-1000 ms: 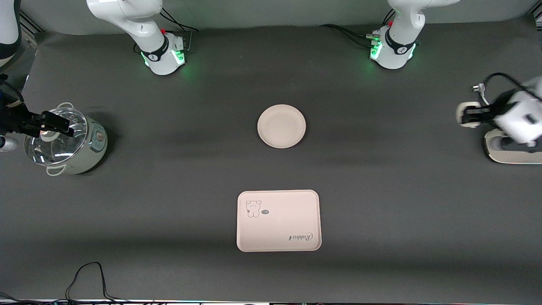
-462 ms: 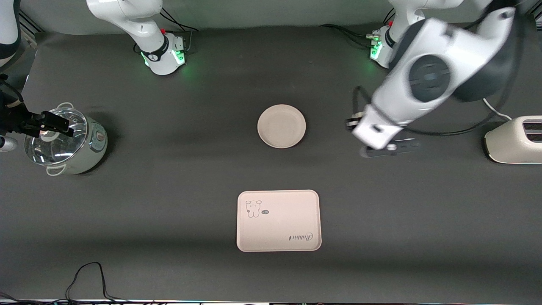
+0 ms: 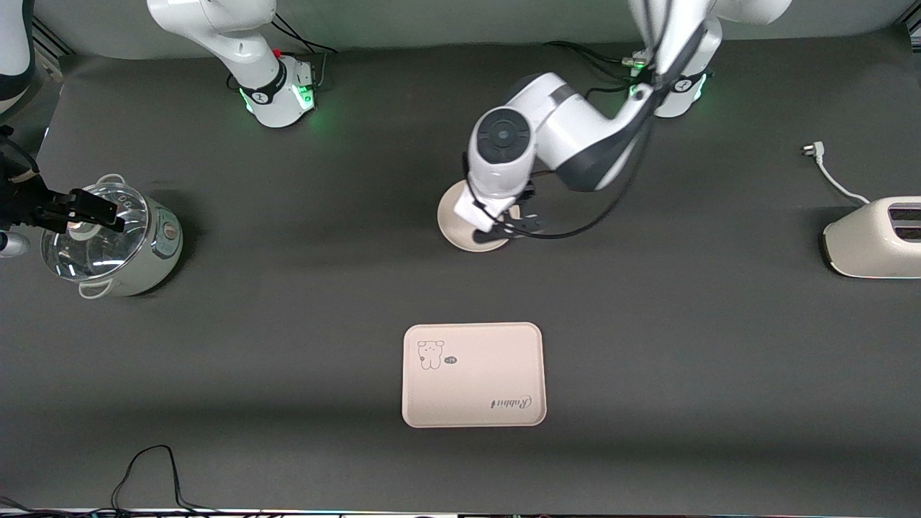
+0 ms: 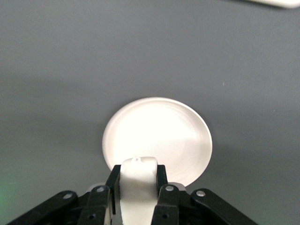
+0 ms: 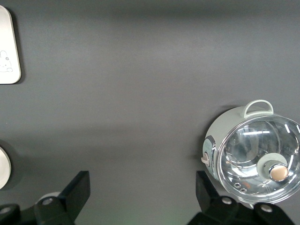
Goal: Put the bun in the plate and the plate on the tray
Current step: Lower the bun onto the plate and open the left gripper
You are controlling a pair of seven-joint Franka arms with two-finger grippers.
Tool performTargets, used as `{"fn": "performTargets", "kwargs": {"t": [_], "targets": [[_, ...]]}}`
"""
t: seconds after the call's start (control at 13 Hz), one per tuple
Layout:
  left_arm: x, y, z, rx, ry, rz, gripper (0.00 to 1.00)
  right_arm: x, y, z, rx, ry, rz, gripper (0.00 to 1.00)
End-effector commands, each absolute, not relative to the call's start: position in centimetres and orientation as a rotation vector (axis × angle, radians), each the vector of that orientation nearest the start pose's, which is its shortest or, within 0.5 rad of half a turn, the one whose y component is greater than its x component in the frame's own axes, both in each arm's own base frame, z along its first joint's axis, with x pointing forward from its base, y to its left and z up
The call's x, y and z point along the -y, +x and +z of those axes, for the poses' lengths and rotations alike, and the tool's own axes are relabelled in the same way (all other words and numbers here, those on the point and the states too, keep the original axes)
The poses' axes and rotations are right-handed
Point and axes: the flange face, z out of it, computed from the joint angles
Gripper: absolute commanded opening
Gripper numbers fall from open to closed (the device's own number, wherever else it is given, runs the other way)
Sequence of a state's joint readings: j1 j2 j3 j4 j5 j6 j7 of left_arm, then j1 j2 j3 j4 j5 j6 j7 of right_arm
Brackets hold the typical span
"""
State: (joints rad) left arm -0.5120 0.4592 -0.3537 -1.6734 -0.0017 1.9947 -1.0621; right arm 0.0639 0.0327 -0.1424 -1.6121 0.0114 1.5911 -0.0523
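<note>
My left gripper [image 3: 504,225] is shut on the bun [image 4: 136,197], a small off-white lump between the jaws. It holds the bun over the edge of the round cream plate [image 3: 452,216], which stands mid-table. In the left wrist view the plate [image 4: 159,136] lies just ahead of the left gripper [image 4: 137,174]. The printed rectangular tray [image 3: 473,374] lies nearer to the front camera than the plate, apart from it. My right gripper [image 3: 75,208] waits open and empty over the pot; in its wrist view [image 5: 140,192] the jaws stand wide apart.
A pale green pot with a glass lid [image 3: 111,241] stands at the right arm's end of the table. A cream toaster [image 3: 874,237] with a loose cord [image 3: 827,173] stands at the left arm's end. A black cable [image 3: 151,467] lies near the front edge.
My left arm has swung from the toaster end of the table to over the plate, with the bun in its gripper. The right arm, plate and tray have not moved.
</note>
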Motion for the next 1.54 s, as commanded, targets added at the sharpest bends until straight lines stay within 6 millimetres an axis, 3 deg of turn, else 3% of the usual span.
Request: {"fn": "performTargets", "kwargs": {"t": [0.0,0.31,0.38,0.46,0.77,1.15,1.46], "targets": [[49.0,40.8,29.2,0.358,-3.102,0.249,0.34,4.4,56.0,59.1,-0.012,-3.151,0.093,1.0],[50.4,38.4,25.4,0.419,-3.096,0.263,0.4,4.4,56.0,59.1,-0.012,-3.151,0.093,1.0],[50.3,38.5,25.2,0.423,-3.098,0.26,0.65,4.4,56.0,59.1,-0.012,-3.151,0.093,1.0],[50.1,38.8,25.2,0.432,-3.096,0.261,1.0,4.4,56.0,59.0,-0.012,-3.151,0.095,1.0],[48.7,40.1,27.8,0.447,-3.069,0.254,1.0,4.4,56.0,59.0,-0.012,-3.151,0.095,1.0],[41.4,45.8,36.1,0.466,-3.037,0.211,1.0,4.4,56.0,59.1,-0.014,-3.151,0.093,1.0],[30.5,51.7,42.8,0.329,-3.042,0.252,1.0,2.8,55.5,59.2,-0.019,-3.133,0.124,1.0]]}}
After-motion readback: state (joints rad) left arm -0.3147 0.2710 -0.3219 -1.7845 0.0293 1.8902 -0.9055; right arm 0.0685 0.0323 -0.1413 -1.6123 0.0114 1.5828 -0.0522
